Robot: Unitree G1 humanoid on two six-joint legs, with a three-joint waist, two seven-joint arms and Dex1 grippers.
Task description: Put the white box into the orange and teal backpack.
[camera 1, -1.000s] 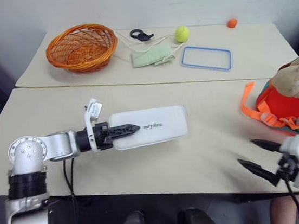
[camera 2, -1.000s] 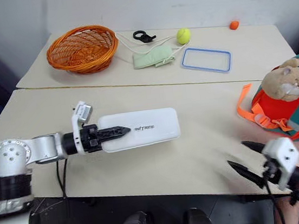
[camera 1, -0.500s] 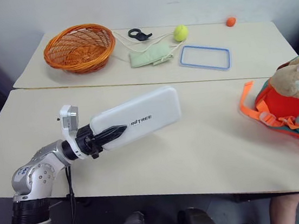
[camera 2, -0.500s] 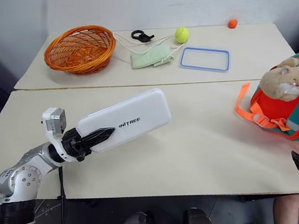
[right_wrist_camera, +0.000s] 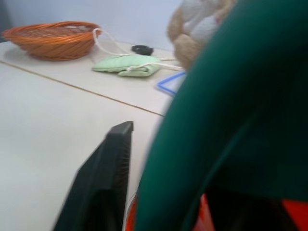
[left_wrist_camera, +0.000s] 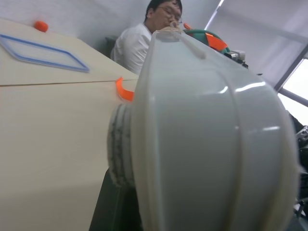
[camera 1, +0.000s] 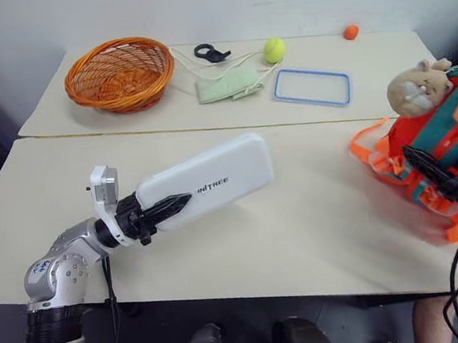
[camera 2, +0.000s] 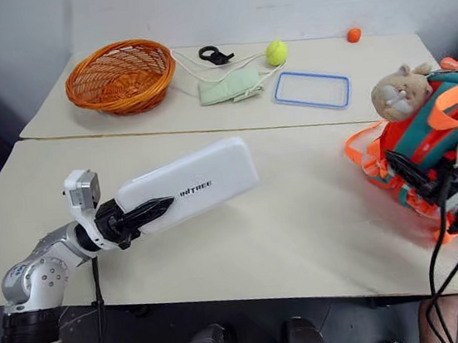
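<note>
L tool (camera 1: 165, 210) is clamped on the near end of the white box (camera 1: 210, 188), holding it tilted up w/ its far end off the tabletop (camera 1: 303, 229), lid lettering facing up. Box sits roughly mid-tabletop, well apart from the backpack (camera 1: 428, 155), which is at the R edge.

R tool (camera 1: 430, 165) is at the backpack's front, black fingers pressed in among the orange straps & teal trim; looks like it's pinching fabric or a strap, but can't tell for sure if it's together on anything. Bag looks pulled upright, hamster toy (camera 1: 409, 89) on top.

Progress: pick-up done, box is in hand. Left to do: get the bag's opening held wide, carry box across to the R, slide it in, let go. No open pocket visible yet, so I'd say under halfway.

Back tabletop: basket (camera 1: 121, 72), green cloth (camera 1: 231, 85), blue-rimmed lid (camera 1: 311, 88), not involved.
</note>
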